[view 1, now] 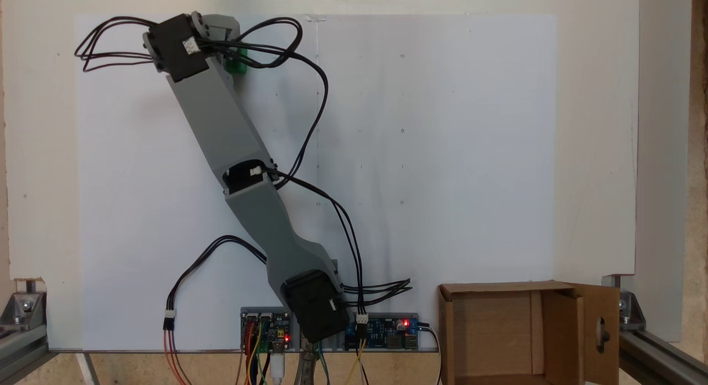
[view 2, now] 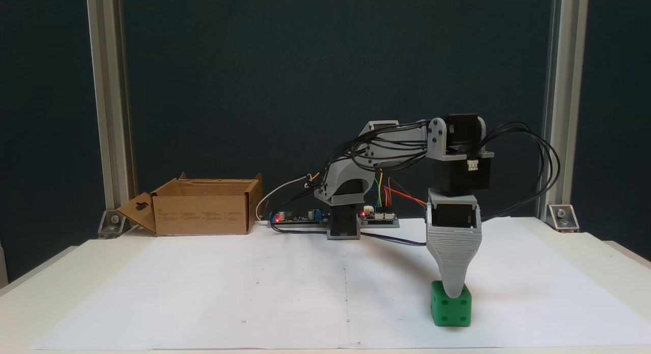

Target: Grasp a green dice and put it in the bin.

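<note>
Resting on the white paper of the worktop (view 2: 152,293), the green dice (view 2: 450,310) sits directly under the claw (view 2: 454,291), whose grey tip overlaps its top face. Whether the jaws are apart or closed on it cannot be told. The bin (view 2: 203,211) stands well apart, near the arm's base.

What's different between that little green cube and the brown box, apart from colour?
The green dice is far smaller than the bin. The dice looks a closed, solid cube with recessed pips, while the bin is an open cardboard box with a side flap. The dice sits under the gripper on the white paper; the bin stands partly on the paper's corner, beside the arm's base. Both rest on the table.
</note>
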Controlling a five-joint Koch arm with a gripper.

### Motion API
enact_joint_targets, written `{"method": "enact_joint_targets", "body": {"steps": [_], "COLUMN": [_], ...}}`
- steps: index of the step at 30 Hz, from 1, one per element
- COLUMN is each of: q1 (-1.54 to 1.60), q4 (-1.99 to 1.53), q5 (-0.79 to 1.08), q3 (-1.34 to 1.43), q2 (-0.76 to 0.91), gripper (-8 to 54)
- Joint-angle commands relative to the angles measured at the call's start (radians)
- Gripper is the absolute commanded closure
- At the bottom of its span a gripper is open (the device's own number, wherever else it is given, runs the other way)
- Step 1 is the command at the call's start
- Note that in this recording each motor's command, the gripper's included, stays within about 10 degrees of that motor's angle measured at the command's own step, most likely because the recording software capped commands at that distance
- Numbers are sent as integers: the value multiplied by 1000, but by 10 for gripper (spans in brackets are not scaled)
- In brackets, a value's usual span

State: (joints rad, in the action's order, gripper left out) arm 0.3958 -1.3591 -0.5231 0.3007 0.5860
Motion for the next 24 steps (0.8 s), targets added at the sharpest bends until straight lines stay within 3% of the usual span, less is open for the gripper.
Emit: {"method": "enact_joint_targets", "body": {"steps": [1, 16, 24], "q1": [0, -8, -9], "q4": [14, 81, 91], "q5": [-69, -69, -69], "q3": [-69, -69, -69], "q2": [8, -52, -57], "gripper": [29, 42, 98]}}
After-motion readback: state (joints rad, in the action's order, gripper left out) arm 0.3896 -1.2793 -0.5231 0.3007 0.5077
